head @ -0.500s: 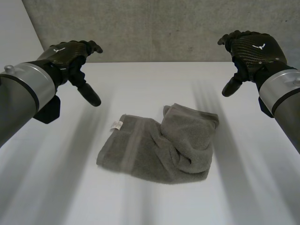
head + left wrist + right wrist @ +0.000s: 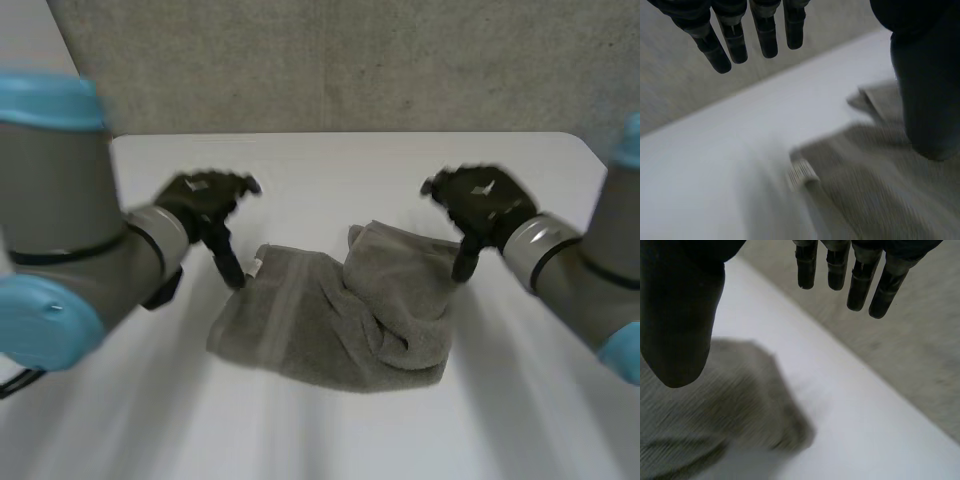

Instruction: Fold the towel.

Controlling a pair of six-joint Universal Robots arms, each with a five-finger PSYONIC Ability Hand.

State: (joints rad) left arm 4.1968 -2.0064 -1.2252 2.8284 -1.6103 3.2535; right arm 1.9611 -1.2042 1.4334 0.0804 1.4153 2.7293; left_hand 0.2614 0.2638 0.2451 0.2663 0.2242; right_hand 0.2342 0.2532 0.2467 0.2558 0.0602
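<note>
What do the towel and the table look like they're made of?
Towel: likely cotton terry, grey and matte, with fuzzy pile, a flat woven band and a small white label. Table: smooth white top, perhaps laminate or painted board; can't tell which.

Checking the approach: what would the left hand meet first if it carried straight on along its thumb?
Most likely the crumpled grey towel, at the corner by its small white label, where the left hand's thumb points. Depth is unclear, so the white table beside it is possible.

a white counter (image 2: 330,160) carries one grey towel (image 2: 340,320), rumpled and partly folded near the middle, with a small white label at one corner.
</note>
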